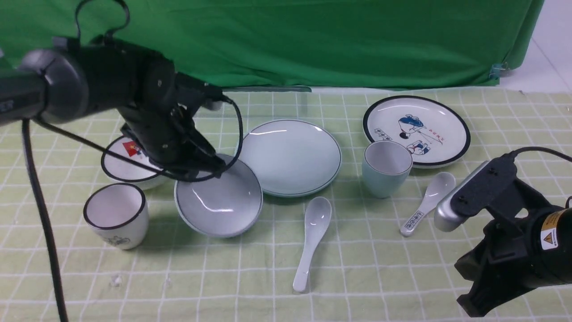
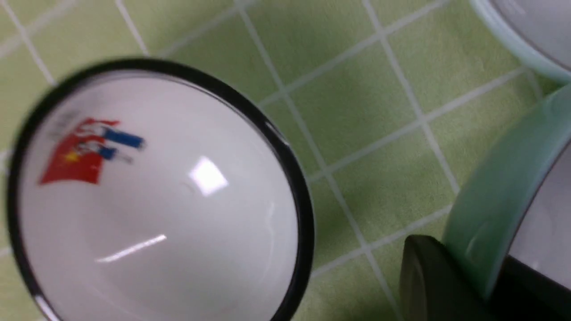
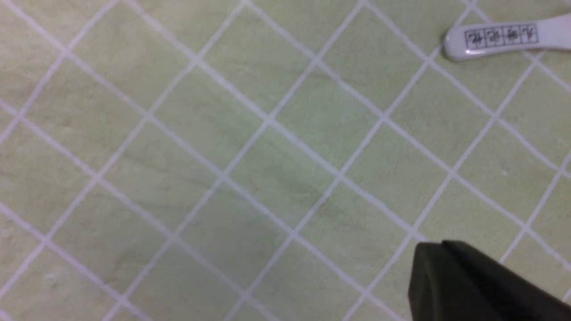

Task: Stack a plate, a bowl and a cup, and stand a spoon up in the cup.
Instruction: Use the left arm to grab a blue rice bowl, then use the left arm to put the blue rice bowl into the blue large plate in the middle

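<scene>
My left arm comes in low from the left, wrist tipped down, left gripper (image 1: 208,166) clamped on the bowl (image 1: 219,203) at its rim. Right arm sits back near me, right gripper (image 1: 473,305) pinched closed, pointing down.

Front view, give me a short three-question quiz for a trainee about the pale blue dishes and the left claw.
1. True or false: the pale blue bowl is already stacked on the pale blue plate.
2. What does the left claw grip? A bowl rim; B plate; C pale blue cup.
3. Fill in: the cup stands on the plate's ___ side, robot's own.
Key: 1 false; 2 A; 3 right.
</scene>
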`<move>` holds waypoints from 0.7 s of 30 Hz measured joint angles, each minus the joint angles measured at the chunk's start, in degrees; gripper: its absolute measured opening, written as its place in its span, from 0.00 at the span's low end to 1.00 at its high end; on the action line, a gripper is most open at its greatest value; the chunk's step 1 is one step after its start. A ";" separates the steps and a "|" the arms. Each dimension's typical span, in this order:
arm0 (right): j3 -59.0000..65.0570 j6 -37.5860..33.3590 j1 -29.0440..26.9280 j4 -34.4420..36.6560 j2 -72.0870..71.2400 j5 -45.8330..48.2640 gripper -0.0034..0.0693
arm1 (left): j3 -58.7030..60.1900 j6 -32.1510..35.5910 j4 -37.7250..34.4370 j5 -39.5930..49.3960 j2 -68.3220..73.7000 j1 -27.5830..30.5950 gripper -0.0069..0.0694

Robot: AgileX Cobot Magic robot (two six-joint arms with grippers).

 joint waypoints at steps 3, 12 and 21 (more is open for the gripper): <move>0.00 0.31 0.00 0.00 0.00 -0.20 0.08 | -4.81 1.21 -3.76 -2.49 -0.76 0.09 0.08; 0.00 2.00 0.00 0.00 0.00 -0.62 0.09 | -11.56 11.62 -23.71 -15.45 10.12 -0.90 0.08; -0.13 5.14 0.00 0.82 1.18 -3.56 0.18 | -15.37 12.31 -23.81 -16.55 18.69 -1.11 0.25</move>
